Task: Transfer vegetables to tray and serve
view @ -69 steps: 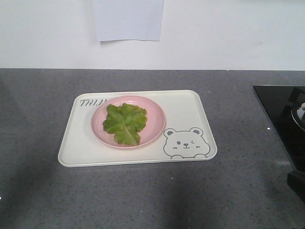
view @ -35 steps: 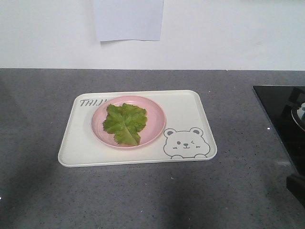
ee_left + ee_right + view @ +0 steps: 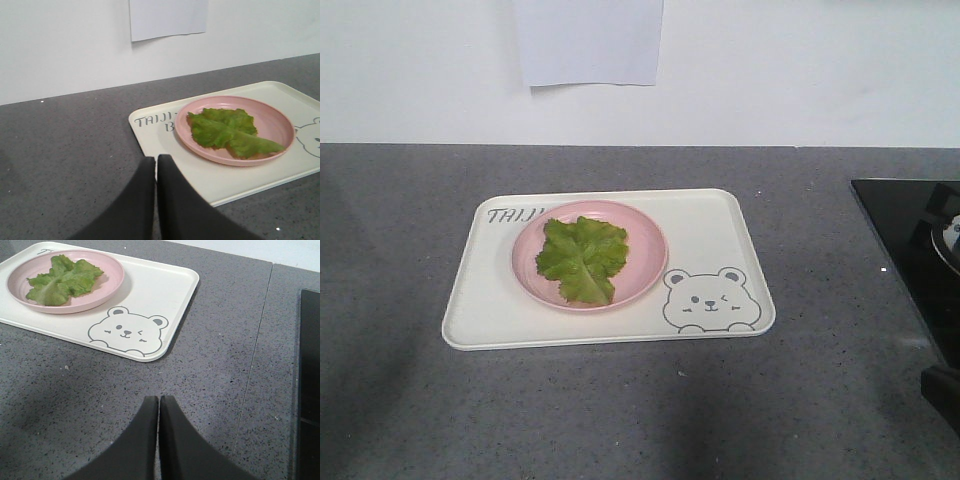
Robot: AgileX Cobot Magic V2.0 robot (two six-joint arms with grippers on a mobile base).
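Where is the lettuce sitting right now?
In the front view, the crinkled green lettuce leaf lies on the round pink plate, which rests on the left half of the cream rectangular bear tray, on the grey countertop.

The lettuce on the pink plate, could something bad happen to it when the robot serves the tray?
Maybe. The lettuce lies loose on the pink plate, and the plate merely rests on the tray, so a tilted lift could slide both. The left gripper and right gripper are both shut and must open before gripping the rims.
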